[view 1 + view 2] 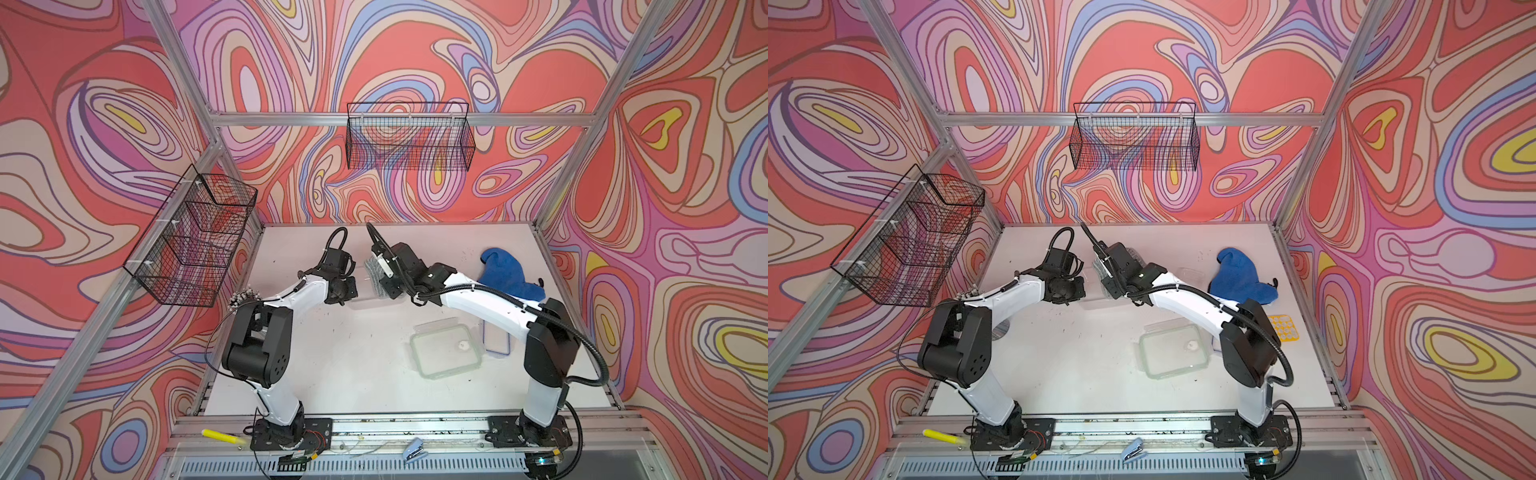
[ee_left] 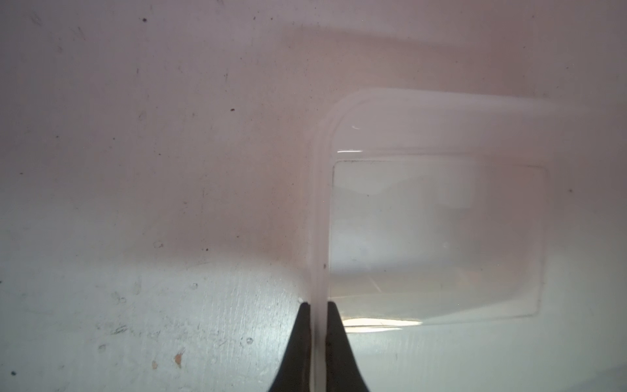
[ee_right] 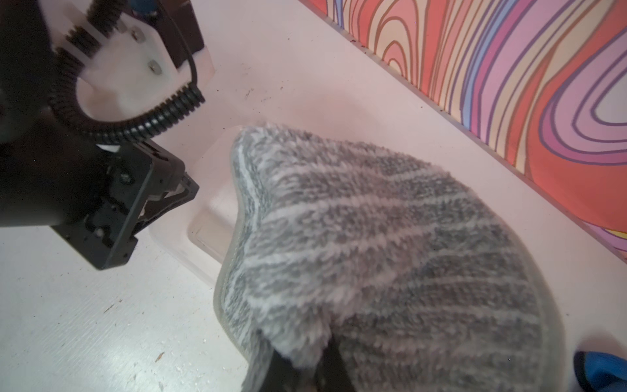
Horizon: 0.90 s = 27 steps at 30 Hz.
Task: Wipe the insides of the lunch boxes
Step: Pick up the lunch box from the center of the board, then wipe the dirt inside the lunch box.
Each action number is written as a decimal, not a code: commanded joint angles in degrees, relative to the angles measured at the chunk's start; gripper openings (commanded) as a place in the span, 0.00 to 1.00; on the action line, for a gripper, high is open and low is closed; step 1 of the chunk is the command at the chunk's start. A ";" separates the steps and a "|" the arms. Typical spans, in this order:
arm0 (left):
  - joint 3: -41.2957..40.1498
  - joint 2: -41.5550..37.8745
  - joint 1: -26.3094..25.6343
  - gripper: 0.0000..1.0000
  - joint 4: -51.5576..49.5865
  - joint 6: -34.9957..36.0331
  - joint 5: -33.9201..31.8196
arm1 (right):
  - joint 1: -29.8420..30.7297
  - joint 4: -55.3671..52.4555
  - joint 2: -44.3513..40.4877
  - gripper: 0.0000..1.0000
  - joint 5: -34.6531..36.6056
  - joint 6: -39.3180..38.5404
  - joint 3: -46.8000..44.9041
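Figure. A scuffed, speckled white table point(image 1: 332, 365) is enclosed by walls point(image 1: 415, 54) printed with red, pink and purple swirls. A wire basket point(image 1: 409, 137) is hung at upper centre, and a second basket point(image 1: 191, 237) at centre left. The left gripper point(image 2: 319, 315) is clamped on the side wall of a clear lunch box point(image 2: 441, 237), which is seen at the centre of both top views. The right gripper point(image 3: 305, 370) is closed on a grey striped cloth point(image 3: 373, 254) hung over the box's opening. Whether the cloth touches the box cannot be told.

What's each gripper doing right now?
Left gripper: closed on the rim of a clear lunch box.
Right gripper: closed, holding a grey striped cloth.
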 commanded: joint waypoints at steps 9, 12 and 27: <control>-1.26 -6.02 -0.45 0.02 -0.18 0.91 -0.24 | -0.31 -11.73 11.19 0.00 -8.87 -1.36 9.84; -1.51 -7.36 -0.48 0.01 0.36 0.93 -0.68 | -0.31 -14.40 13.47 0.00 -9.48 -2.26 10.81; -4.94 -10.67 -0.49 0.00 5.56 -4.44 -4.98 | -0.31 -14.43 14.12 0.00 -31.11 2.91 7.59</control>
